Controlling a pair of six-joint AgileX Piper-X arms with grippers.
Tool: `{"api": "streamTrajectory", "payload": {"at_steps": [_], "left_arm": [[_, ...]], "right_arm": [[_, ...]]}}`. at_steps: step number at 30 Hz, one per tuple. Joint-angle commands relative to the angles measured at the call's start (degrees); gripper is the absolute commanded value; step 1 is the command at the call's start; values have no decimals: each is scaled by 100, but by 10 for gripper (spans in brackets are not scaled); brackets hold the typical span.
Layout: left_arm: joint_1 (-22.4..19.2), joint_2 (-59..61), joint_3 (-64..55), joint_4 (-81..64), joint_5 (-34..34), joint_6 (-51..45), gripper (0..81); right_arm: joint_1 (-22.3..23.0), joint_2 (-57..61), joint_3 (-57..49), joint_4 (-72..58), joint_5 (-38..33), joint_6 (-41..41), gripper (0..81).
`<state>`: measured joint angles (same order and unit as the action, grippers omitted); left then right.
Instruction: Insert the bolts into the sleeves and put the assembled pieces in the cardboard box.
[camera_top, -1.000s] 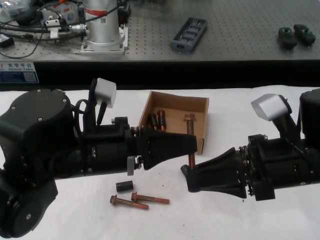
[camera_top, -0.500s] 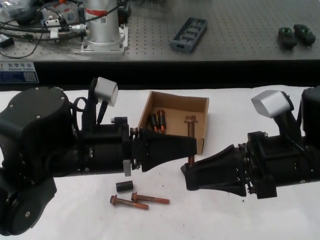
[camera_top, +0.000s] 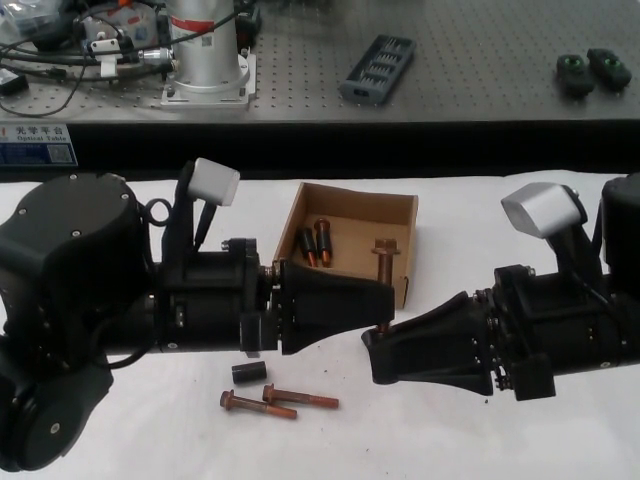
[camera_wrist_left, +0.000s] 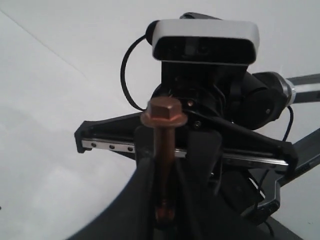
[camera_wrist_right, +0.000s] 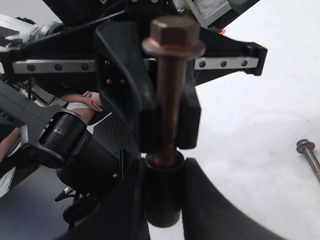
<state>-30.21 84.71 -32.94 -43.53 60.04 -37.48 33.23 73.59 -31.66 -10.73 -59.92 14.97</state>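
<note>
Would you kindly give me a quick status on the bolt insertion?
Left gripper shut on copper-coloured hex-head bolt. Right gripper shut on black cylindrical sleeve. Bolt tip in sleeve mouth, head well above. Nothing in the way.

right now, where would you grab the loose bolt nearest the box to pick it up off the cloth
Take the bolt on the shank toward its tip, coming straight down from above. It lies flat on the cloth, and that end sticks out clear of the other bolt.
</note>
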Motion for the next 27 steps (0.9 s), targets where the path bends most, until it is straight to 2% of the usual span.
{"api": "streamTrajectory", "payload": {"at_steps": [1, 7, 8, 10, 16, 18, 27], "left_arm": [[-47, -5, -21, 14, 197, 258, 6], [-47, -5, -21, 14, -341, 313, 5], [-47, -5, -21, 14, -438, 313, 27], [-47, -5, -21, 14, -551, 313, 94], [-47, -5, -21, 14, -599, 313, 386], [-47, -5, -21, 14, -765, 313, 439], [-47, -5, -47, -932, -1588, 99, 447]], "right_arm": [[-38, 11, -75, -202, 143, 3, 34], [-38, 11, -75, -217, 143, 3, 34], [-38, 11, -75, -216, 154, 3, 34], [-38, 11, -75, -289, 173, 52, 34], [-49, 11, -75, -418, 297, 92, 34], [-49, 11, -75, -416, 297, 139, 34], [-72, 11, -75, -416, 297, 174, 34]]}}
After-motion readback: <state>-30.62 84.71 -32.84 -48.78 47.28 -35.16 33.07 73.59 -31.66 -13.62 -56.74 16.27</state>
